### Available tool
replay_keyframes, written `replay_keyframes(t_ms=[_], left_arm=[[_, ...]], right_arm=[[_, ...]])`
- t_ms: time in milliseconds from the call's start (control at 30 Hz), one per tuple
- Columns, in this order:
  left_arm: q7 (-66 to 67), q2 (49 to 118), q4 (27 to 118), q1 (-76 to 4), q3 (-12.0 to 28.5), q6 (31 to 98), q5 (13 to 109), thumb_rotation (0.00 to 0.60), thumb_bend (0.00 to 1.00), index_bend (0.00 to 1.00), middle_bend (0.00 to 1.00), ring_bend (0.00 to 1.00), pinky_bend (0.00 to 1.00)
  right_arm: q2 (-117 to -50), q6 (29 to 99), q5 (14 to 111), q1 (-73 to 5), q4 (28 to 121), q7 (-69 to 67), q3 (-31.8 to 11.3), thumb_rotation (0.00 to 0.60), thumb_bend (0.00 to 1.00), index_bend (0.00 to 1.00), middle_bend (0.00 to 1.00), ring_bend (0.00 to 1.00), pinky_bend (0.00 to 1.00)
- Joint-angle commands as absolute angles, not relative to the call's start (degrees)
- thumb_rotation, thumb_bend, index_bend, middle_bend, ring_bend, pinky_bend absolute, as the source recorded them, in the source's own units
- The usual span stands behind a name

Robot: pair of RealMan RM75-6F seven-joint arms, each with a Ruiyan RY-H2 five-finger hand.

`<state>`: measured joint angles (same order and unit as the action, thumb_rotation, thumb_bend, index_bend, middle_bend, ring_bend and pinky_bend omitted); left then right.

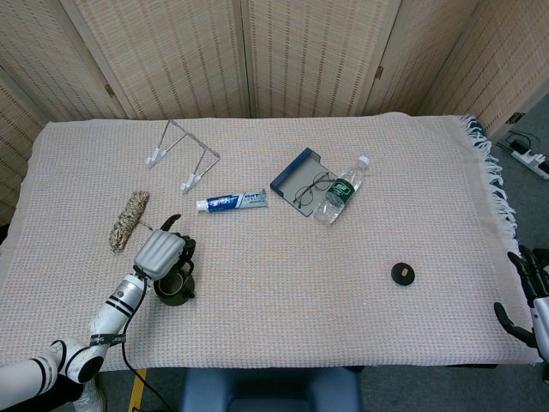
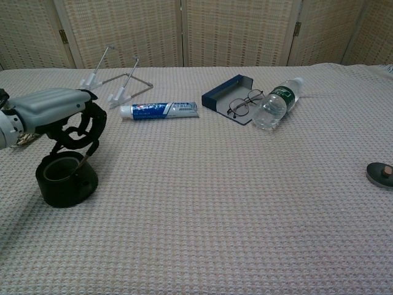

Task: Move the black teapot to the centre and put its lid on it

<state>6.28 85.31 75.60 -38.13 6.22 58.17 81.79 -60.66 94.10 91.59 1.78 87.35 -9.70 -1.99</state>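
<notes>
Blue-and-white toothpaste tube (image 1: 232, 202), lettering unreadable

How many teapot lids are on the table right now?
1. The lid lies on the cloth near the table's front right, far from the black teapot at front left, which stands open under the left hand. None seems hidden.
</notes>
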Motion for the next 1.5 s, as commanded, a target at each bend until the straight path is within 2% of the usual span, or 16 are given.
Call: replay_keyframes(t_ms=[33,300,500,1033,1500], left_arm=[[4.5,84.0,77.3,-37.8,6.6,60.5,83.3,0.600,0.48,0.75,0.69,0.58,0.09],[1.5,82.2,80.1,-38.3,7.9,64.1,86.1,0.600,0.51,0.77,0.71,0.59,0.10],[1.2,82.9,81.5,-40.6,9.0,64.0,87.6,0.600,0.52,0.77,0.71,0.59,0.10],[7.2,90.3,81.4,-49.1,14.1,58.3,83.6,0.600,0.52,0.77,0.71,0.59,0.10],[10.8,98.9,74.8,-57.0,17.8,53.7,78.5,0.600,0.52,0.77,0.71,0.59,0.10]], right_arm=[[-60.7,94.1,91.6,1.8,87.4,-9.6,-2.0,0.600,0.39,0.02,0.06,0.18,0.03],[-60.7,94.6,91.9,2.1,87.5,-9.5,-1.9,0.600,0.39,0.02,0.06,0.18,0.03],[-60.9,95.1,92.2,2.4,87.4,-9.6,-1.8,0.600,0.39,0.02,0.06,0.18,0.03],[-60.6,96.1,93.3,2.7,87.6,-9.3,-1.5,0.600,0.39,0.02,0.06,0.18,0.03],[-60.8,96.2,92.2,3.5,86.2,-10.9,-1.5,0.600,0.39,0.02,0.06,0.18,0.03]])
